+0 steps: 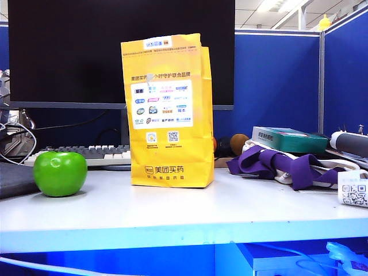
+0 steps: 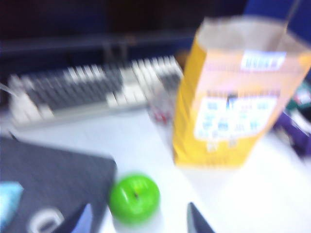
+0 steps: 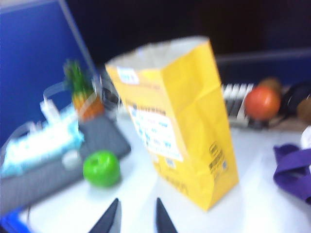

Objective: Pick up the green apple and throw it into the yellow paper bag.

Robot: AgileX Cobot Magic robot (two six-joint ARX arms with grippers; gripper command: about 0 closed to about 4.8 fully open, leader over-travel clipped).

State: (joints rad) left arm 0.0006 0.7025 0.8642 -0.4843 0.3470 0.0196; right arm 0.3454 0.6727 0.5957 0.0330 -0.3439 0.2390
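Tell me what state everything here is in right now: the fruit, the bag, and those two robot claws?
Glossy green apple: resting on the white table, left of the bag, untouched.
Tall yellow paper bag: upright, its top open.
Left gripper: well short of the apple and higher up, fingers apart, holding nothing.
Right gripper: above the table in front of the bag, fingers slightly apart, empty.
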